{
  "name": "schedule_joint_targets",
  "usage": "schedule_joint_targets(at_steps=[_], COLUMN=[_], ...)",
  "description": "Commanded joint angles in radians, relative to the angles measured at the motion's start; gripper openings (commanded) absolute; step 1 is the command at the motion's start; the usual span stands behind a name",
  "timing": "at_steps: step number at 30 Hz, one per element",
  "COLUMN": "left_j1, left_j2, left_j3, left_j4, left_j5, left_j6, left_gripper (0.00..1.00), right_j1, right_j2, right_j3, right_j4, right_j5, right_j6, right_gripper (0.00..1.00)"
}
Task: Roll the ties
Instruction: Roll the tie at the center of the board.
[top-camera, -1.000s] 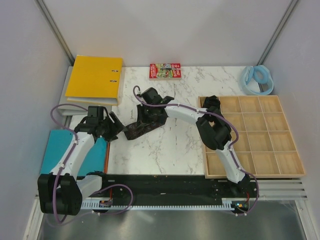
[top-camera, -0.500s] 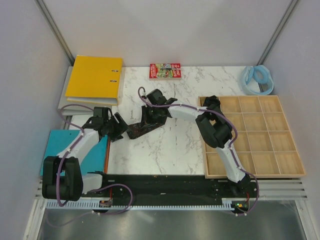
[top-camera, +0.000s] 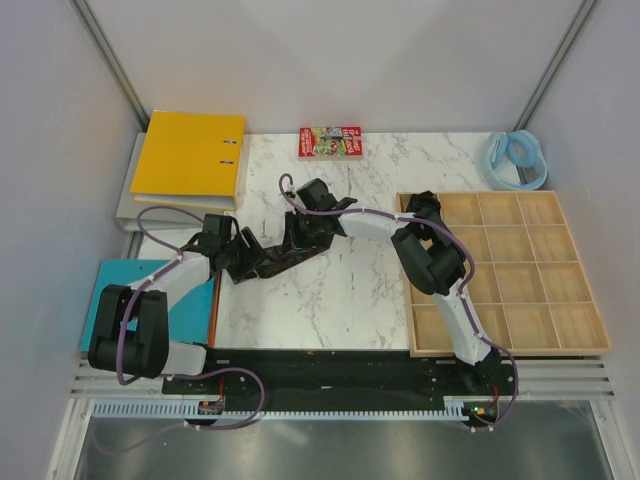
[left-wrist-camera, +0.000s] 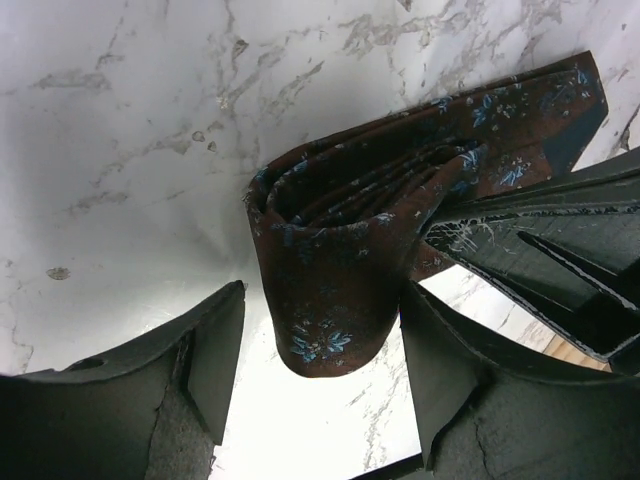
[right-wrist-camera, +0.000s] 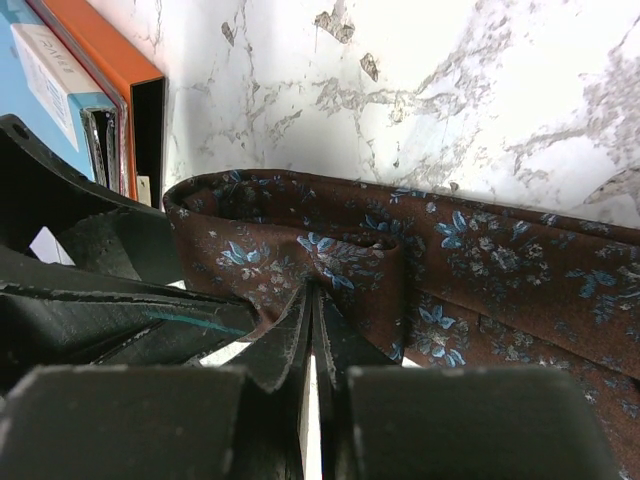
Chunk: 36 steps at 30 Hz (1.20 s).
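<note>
1. Your tie (top-camera: 268, 262) (left-wrist-camera: 340, 270) (right-wrist-camera: 450, 260) lies on the marble bench (top-camera: 380, 180), left of centre and between the two arms. Its near-left end is folded over into a loose loop.
2. Your right end effector (top-camera: 297, 240) (right-wrist-camera: 312, 300) is pinched fully together on a fold of the patterned fabric. As I judge it, that grip anchors the strip so the loop cannot slide or fall open.
3. Your left end effector (top-camera: 232, 258) (left-wrist-camera: 320, 370) stands wide open and holds nothing. One finger stands on each side of the looped end, and neither is plainly touching it. That straddle suggests it is placed to close on the loop and turn it.
4. By my reading, the roll is already begun. Several soft layers show inside the loop, and the rest of the strip runs flat toward the right end effector.
5. Mind the teal book (top-camera: 105, 290) beneath your left arm, because it leaves less room to lower the arm there.
</note>
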Motion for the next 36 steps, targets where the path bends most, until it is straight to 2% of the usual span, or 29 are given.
schedule_joint_targets(at_steps=[1, 8, 15, 17, 19, 21, 27, 36], left_j1=[-0.008, -0.017, -0.061, -0.081, -0.087, -0.093, -0.103, -0.101], left_j2=[0.009, 0.064, 0.119, 0.137, 0.147, 0.147, 0.058, -0.14], left_j3=[-0.008, -0.001, 0.02, 0.031, 0.042, 0.057, 0.098, 0.046], left_j4=[0.037, 0.058, 0.054, 0.041, 0.037, 0.014, -0.141, -0.316], left_j5=[-0.065, -0.076, -0.091, -0.112, -0.112, -0.108, -0.094, -0.053], left_j6=[-0.042, -0.052, -0.075, -0.075, -0.074, -0.066, -0.007, 0.009], left_gripper=[0.69, 0.67, 0.59, 0.52, 0.28, 0.15, 0.12, 0.12], right_j1=[-0.007, -0.01, -0.009, -0.01, -0.012, -0.01, -0.01, 0.03], right_j2=[0.039, 0.043, 0.051, 0.052, 0.049, 0.042, -0.02, -0.174], right_j3=[-0.035, -0.046, -0.07, -0.075, -0.084, -0.093, -0.142, -0.247], right_j4=[-0.009, 0.006, 0.026, 0.031, 0.036, 0.036, 0.036, 0.054], right_j5=[0.044, 0.043, 0.04, 0.037, 0.037, 0.038, 0.047, 0.093], right_j6=[-0.019, -0.016, -0.014, -0.013, -0.008, -0.008, 0.0, 0.029], right_gripper=[0.09, 0.08, 0.08, 0.08, 0.08, 0.08, 0.08, 0.08])
